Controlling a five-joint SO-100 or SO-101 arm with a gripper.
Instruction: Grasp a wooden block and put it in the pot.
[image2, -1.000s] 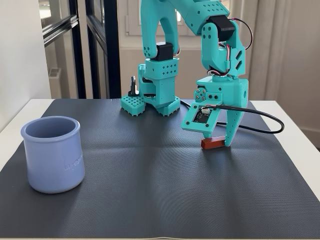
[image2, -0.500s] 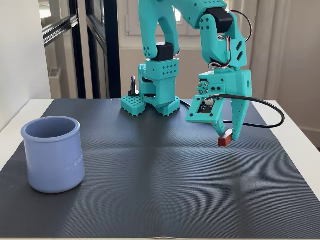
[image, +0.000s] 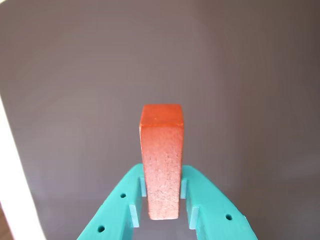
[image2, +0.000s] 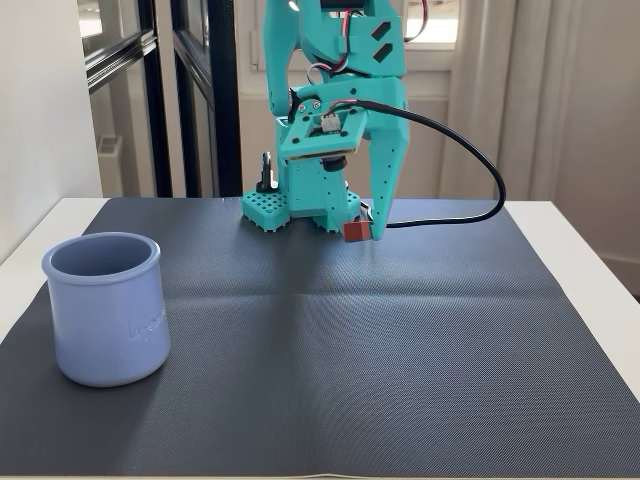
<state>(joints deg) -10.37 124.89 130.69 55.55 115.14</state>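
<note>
Pinching the block (image: 160, 165) between our teal fingers (image: 215, 210), our gripper (image2: 365, 232) hung above the mat (image2: 400, 340), clear of its surface in the fixed view. From the wrist we saw the block jut out past the fingertips, its reddish-brown end face turned toward the camera and its long side clamped on both flanks, with only the dark mat blurred behind it and a pale strip of table along the left edge. In the fixed view the block (image2: 355, 232) showed as a small reddish piece at the fingertips, just in front of the arm's base (image2: 300, 205) and near the far edge of the mat. A black cable (image2: 470, 190) looped out to the right of our wrist. The pot (image2: 105, 308) stood upright on the mat's near left part, well apart from the block, its mouth open upward. Under the mat lay the white table (image2: 590, 250).
</note>
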